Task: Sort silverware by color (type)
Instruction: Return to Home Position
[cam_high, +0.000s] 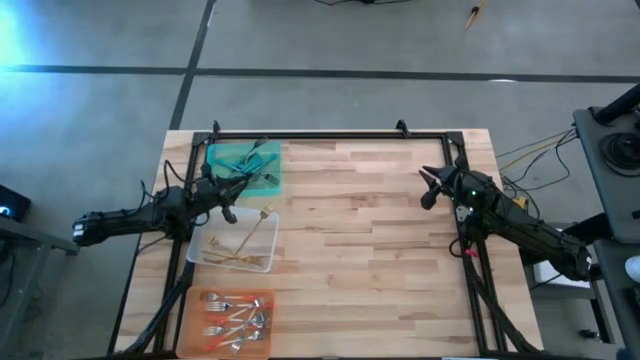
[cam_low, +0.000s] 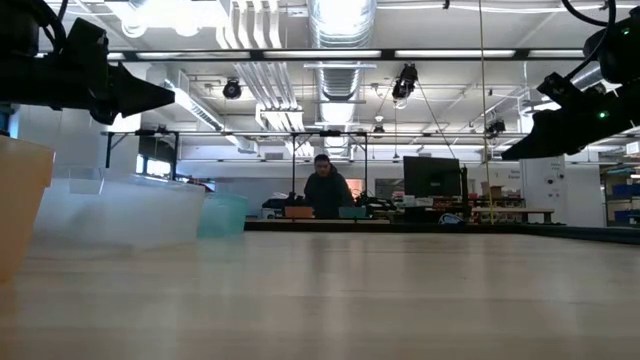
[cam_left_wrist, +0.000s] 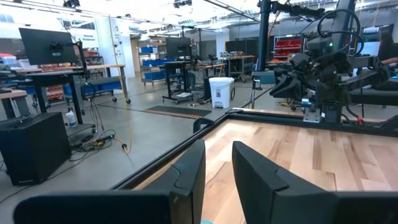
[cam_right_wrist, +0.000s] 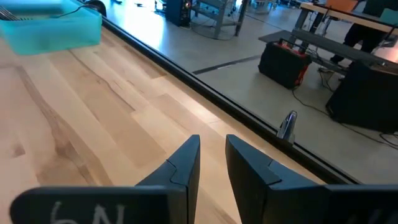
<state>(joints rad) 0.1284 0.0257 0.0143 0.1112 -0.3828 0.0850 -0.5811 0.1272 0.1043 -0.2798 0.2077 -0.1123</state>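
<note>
- Left gripper (cam_high: 230, 198): in the high view it hangs over the table's (cam_high: 380, 230) left side, at the near corner of the teal tray (cam_high: 222, 150), just off the clear tray (cam_high: 200, 245).
- Left wrist view: its fingers (cam_left_wrist: 189, 174) stand narrowly parted w/ nothing between them. The high view is too small to show that.
- Right gripper (cam_high: 430, 190): it sits over the right side, well apart from all trays. The right wrist view shows its claw (cam_right_wrist: 212, 143) likewise slightly parted and empty, above bare wood.
- Silverware shows mostly from overhead:
  - teal-handled forks (cam_high: 250, 160) in the teal tray
  - gold forks (cam_high: 245, 250) in the clear tray
  - red-handled forks (cam_high: 235, 318) in the orange tray (cam_high: 195, 300)
- One gold fork seems to poke over the clear tray's far rim, though I can't be sure at this res.
- Low view: it gives the tray walls only, in a row of orange (cam_low: 20, 190), clear (cam_low: 120, 210), teal (cam_low: 228, 213). No fork is visible inside. Both arms are raised off the tabletop.
- The low view also shows a person (cam_low: 325, 190) far behind the table.
- Right wrist view: it catches the teal tray (cam_right_wrist: 50, 28) across the wood.
- Left wrist view: it catches the right arm (cam_left_wrist: 323, 68) opposite.
</note>
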